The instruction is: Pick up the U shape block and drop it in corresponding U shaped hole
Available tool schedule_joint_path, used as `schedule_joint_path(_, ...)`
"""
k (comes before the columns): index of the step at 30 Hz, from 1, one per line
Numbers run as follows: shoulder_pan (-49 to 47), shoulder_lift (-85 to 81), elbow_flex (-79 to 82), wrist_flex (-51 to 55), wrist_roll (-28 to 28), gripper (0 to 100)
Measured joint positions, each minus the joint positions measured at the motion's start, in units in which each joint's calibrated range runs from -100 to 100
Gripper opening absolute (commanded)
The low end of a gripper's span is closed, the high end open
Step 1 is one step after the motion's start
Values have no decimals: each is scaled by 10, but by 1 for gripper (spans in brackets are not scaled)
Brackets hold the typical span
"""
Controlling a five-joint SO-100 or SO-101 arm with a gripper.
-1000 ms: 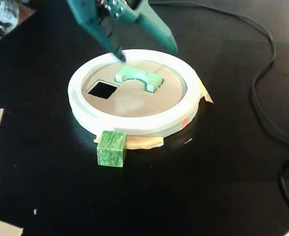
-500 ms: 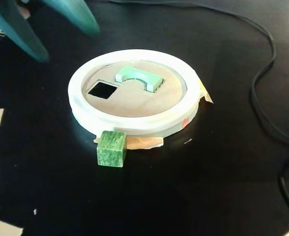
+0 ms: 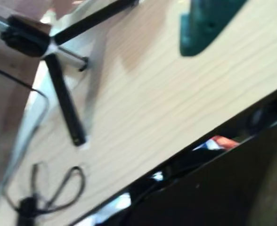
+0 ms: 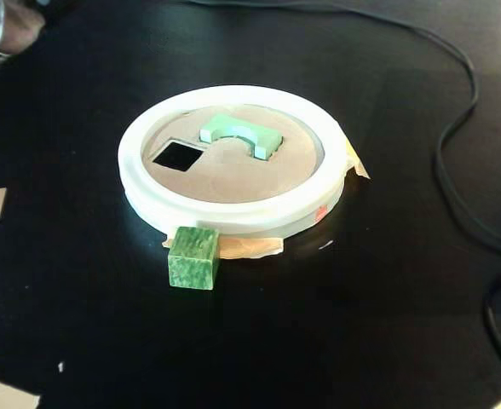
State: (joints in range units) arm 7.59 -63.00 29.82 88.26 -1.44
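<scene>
Fixed view, left to right: your dark green marbled cube sits on the black desk at lower left of centre, touching the front of the white rim and a strip of tan tape under it. Inside the rim, the tan disc has a plain square hole at its left. Just right of that, the U shape block sits in the U shaped hole, arch opening toward the camera, top still proud of the disc. Right side of the frame: a black cable curves down the desk, well apart from the rim.

The pincer doesn't appear in this view, so you get no block-to-pincer relation from it.

Wrist view, blurred and tilted: black tripod legs at upper left, a looped black cord at lower left, pale wood surface across the middle, a dark teal part at the top right edge — could be part of the pincer, can't tell. Open or closed: can't tell. No block, no disc here.
</scene>
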Motion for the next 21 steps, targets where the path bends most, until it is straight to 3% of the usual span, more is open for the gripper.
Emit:
schedule_joint_path(4, 3, -128, 229, -131, 0, 85)
schedule_joint_path(9, 8, -303, 450, -199, 0, 85)
schedule_joint_path(21, 4, -361, 624, -210, -1, 85)
